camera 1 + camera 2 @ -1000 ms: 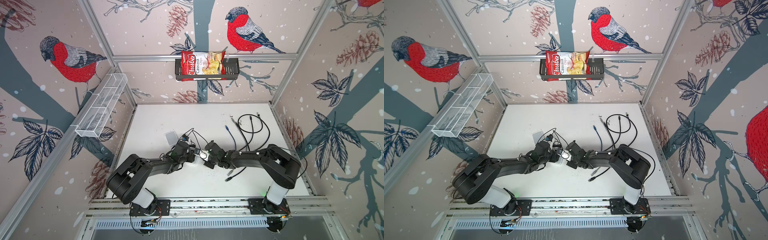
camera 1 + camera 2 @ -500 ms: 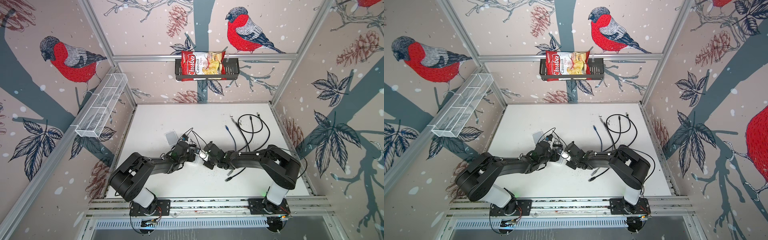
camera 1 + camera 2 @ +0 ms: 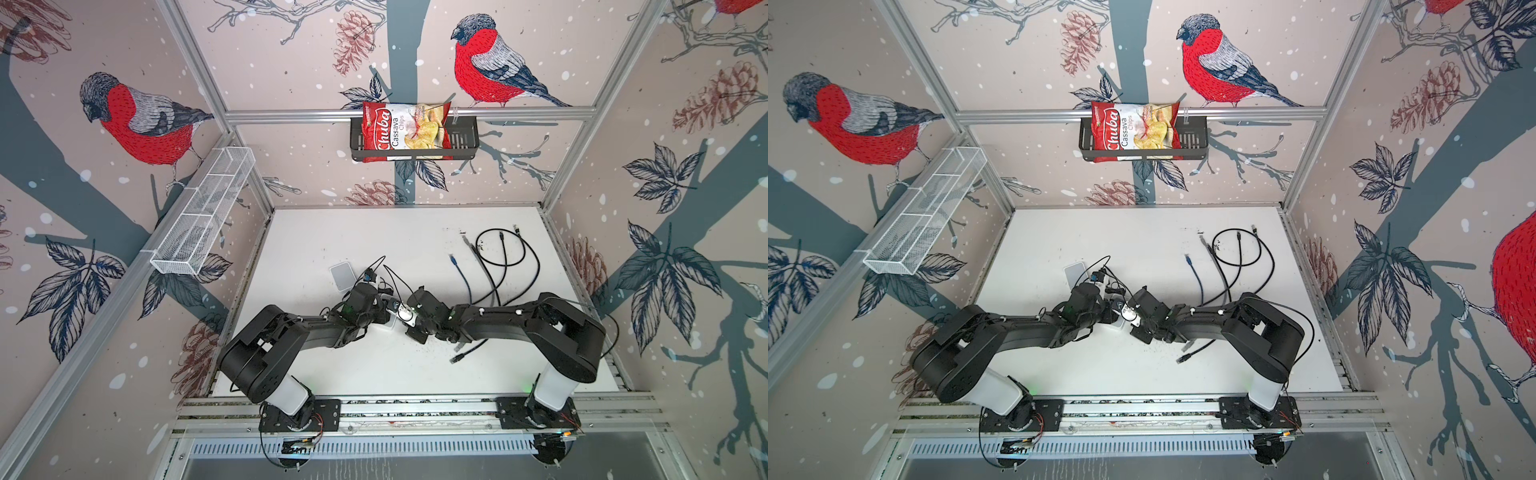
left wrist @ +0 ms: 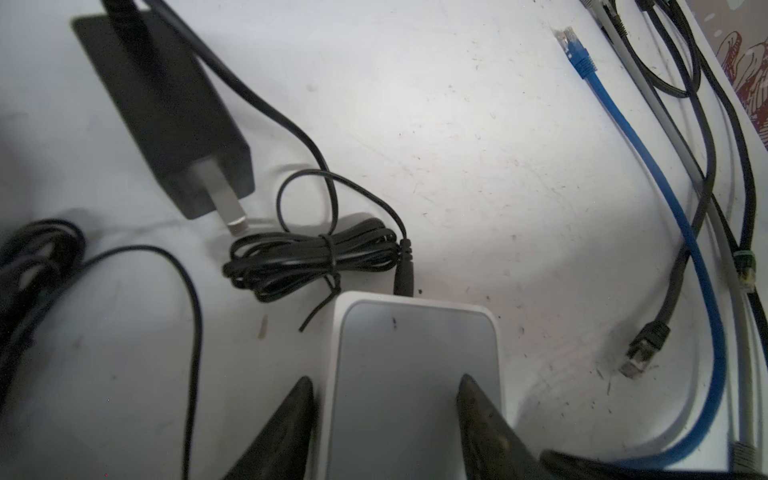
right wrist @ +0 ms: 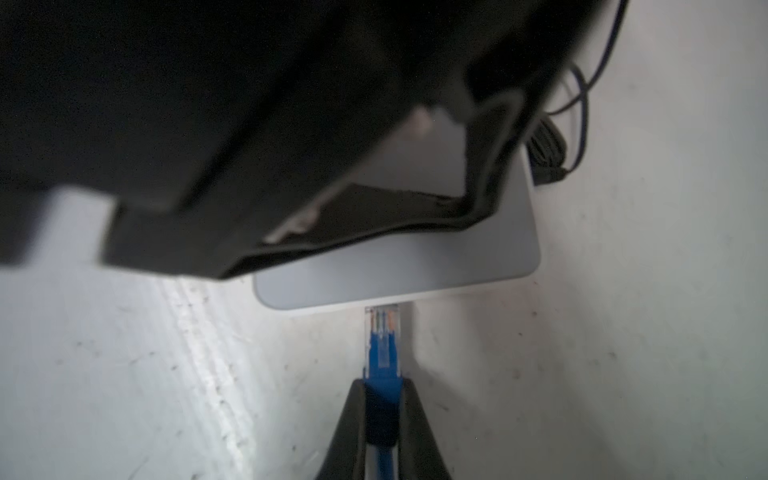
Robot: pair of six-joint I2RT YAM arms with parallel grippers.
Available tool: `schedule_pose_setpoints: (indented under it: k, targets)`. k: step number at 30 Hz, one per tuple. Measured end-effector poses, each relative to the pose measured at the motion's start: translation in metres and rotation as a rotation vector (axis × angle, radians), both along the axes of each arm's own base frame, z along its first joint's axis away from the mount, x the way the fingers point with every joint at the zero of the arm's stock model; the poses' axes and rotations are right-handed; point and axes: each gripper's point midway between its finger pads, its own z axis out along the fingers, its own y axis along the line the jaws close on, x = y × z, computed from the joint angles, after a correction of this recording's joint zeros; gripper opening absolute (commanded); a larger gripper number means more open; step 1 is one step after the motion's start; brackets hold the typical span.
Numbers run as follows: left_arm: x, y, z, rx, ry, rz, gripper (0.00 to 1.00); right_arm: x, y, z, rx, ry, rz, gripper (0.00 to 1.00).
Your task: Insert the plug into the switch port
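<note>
Near the middle of the table lies the switch (image 4: pixel 415 374), a flat white box with a grey top (image 5: pixel 415 266). My left gripper (image 4: pixel 384 390) is part open at it, one finger beside it and the other over its top. A barrel power lead is plugged into its far end. The plug (image 5: pixel 381 336) is a clear connector on a blue cable, and my right gripper (image 5: pixel 382 388) is shut on the blue boot just behind it. The plug's tip sits at the switch's near edge; the port itself is hidden. In both top views the left gripper (image 3: pixel 380 318) and right gripper (image 3: pixel 409 326) meet over the switch (image 3: pixel 382 329).
A black power adapter (image 4: pixel 166 108) and its bundled cord (image 4: pixel 307 262) lie beside the switch. Loose blue (image 3: pixel 459 272) and black cables (image 3: pixel 505 257) lie at the back right. A flat grey box (image 3: pixel 341 276) lies behind the left gripper. A chips bag (image 3: pixel 405 131) sits in the back-wall basket.
The left arm's elbow has shifted slightly. Both grippers stay at the switch with the right one's hold unchanged.
</note>
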Motion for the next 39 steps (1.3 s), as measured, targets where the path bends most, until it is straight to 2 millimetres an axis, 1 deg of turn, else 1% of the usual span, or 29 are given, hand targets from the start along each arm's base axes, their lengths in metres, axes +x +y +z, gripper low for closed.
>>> schedule_pose_setpoints:
  k: [5,9,14,21,28,39]
  targets:
    - [0.001,0.001,-0.001,-0.014,-0.006,0.009,0.54,0.001,0.003,-0.001,0.001,0.005,0.000,0.03]
    - [0.003,0.001,-0.001,-0.021,-0.010,0.018,0.54,0.005,0.003,-0.001,0.002,0.006,-0.008,0.03]
    - [0.004,0.001,-0.001,-0.018,-0.015,0.015,0.53,0.014,-0.001,0.001,0.003,0.005,-0.028,0.03]
    - [0.002,-0.002,0.000,-0.006,-0.029,-0.023,0.53,0.017,-0.006,-0.002,-0.015,0.010,-0.043,0.03]
    - [0.004,-0.001,0.000,-0.003,-0.038,-0.012,0.53,0.024,-0.004,-0.003,-0.026,0.021,-0.060,0.03]
    - [0.006,-0.002,-0.001,-0.020,-0.046,-0.003,0.52,0.020,-0.003,-0.002,-0.030,0.056,-0.079,0.03]
